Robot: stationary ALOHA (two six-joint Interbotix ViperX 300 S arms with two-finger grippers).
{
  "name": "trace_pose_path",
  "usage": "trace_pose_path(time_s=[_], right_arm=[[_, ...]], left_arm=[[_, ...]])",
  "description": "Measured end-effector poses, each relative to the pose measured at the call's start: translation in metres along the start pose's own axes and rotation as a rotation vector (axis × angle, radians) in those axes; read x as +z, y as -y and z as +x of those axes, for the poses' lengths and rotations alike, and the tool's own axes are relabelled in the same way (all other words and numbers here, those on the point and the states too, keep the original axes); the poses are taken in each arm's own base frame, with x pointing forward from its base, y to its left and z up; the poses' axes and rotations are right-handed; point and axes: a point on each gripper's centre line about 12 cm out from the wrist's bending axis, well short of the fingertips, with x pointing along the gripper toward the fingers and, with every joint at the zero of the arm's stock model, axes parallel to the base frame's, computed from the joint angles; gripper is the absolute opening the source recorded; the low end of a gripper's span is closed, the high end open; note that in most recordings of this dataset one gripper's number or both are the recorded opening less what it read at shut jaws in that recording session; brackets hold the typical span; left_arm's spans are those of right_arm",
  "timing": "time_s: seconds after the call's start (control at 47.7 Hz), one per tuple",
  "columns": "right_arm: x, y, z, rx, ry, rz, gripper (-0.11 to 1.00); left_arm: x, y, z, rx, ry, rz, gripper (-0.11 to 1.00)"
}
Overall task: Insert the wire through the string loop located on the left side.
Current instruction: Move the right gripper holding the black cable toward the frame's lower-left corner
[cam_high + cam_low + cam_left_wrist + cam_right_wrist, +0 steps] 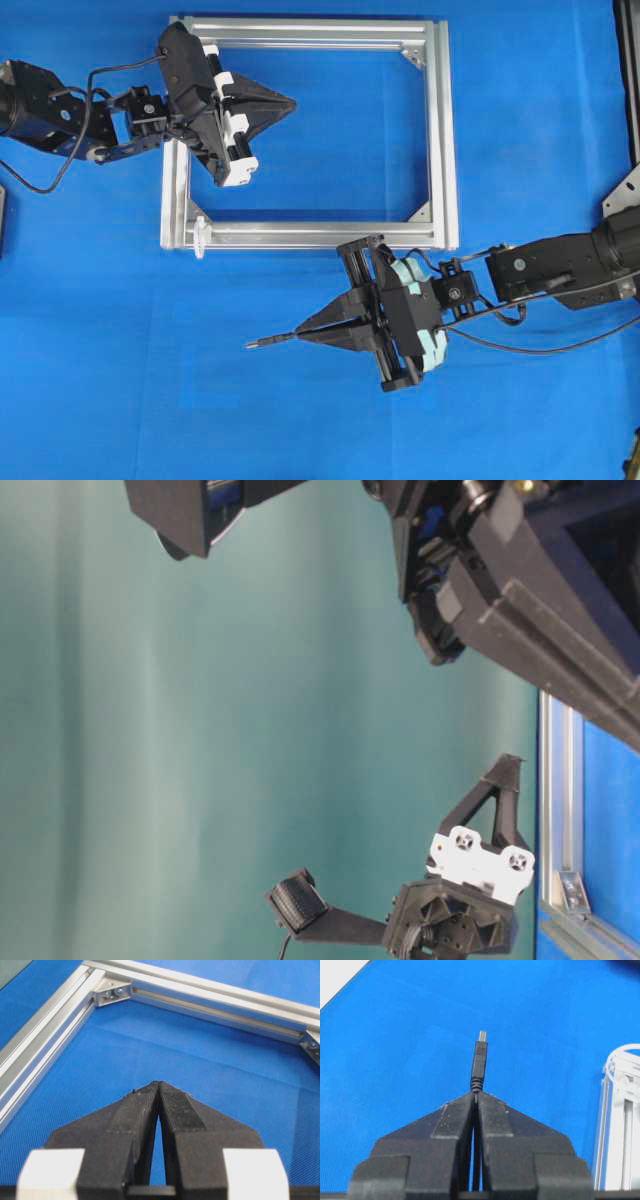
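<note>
Blue mat [100, 380] lying under frame [445, 130] | right gripper [300, 335] pinching wire [268, 342] at lower centre, plug pointing left | loop [200, 237] waiting unthreaded at frame's lower-left corner | left gripper [290, 100] idling pressed together, empty.

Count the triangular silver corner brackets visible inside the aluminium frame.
3: top-right bracket, bottom-right bracket, bottom-left bracket. The left gripper may hide a top-left one.

The wire [268, 342] (plug leftward) lies below the frame [441, 130], right of the string loop [199, 237]
</note>
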Motion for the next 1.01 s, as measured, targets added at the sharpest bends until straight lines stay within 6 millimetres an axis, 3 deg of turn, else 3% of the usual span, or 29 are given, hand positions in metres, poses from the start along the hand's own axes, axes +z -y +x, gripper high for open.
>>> trace_pose_path(time_s=[0.734,1.007], right_arm=[[-0.001,0.002,0.0,-0.004,-0.005,0.003,0.0],[-0.003,0.04,-0.003,-0.096,-0.017,0.031,0.0]], left_arm=[[0.0,0.0,0.0,0.0,-0.002,0.0,0.0],[-0.001,0.0,0.0,0.0,-0.003,0.0,0.0]])
